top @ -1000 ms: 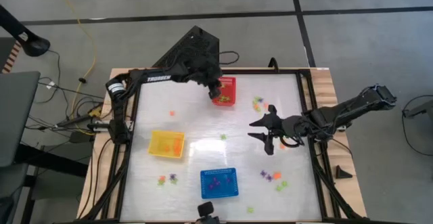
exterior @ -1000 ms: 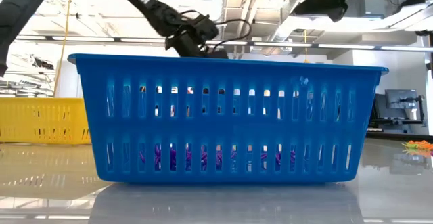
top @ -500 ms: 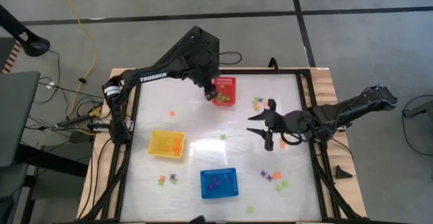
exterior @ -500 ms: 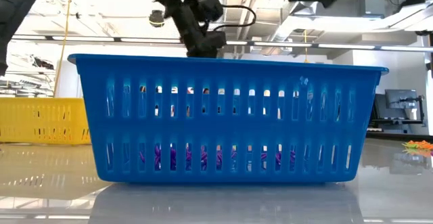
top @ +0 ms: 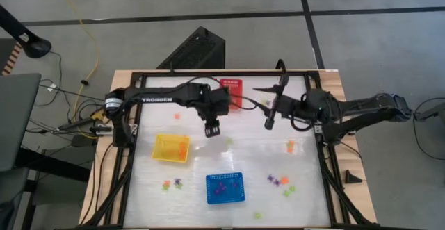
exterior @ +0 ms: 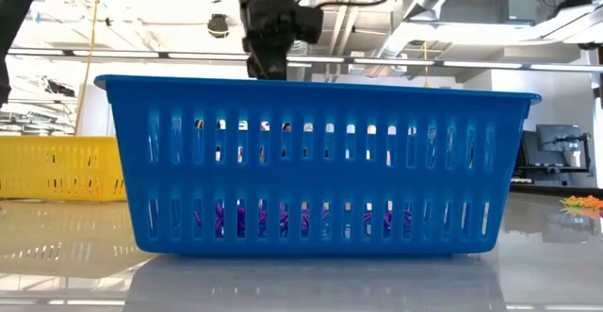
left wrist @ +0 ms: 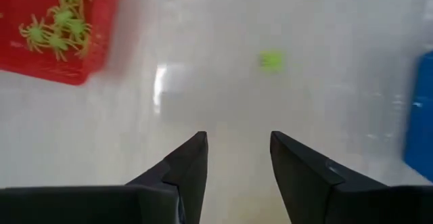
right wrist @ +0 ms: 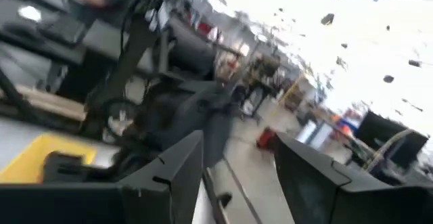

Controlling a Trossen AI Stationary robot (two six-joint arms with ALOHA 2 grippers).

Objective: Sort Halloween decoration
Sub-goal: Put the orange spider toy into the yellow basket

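Left gripper (top: 212, 128) hangs over the surface (top: 229, 157), jaws apart, nothing in them. Red basket (top: 232, 93) just behind it holds light green trinkets (left wrist: 59, 22); one loose green trinket (left wrist: 271, 61) lies ahead. Yellow basket (top: 171, 147) off to its side. Right gripper (top: 272, 103) is raised, jaws spread, apparently empty; wrist view is blurry.

Left end effector (top: 212, 128) left the red basket (top: 233, 91) — right end effector (top: 271, 105) swung up toward it.
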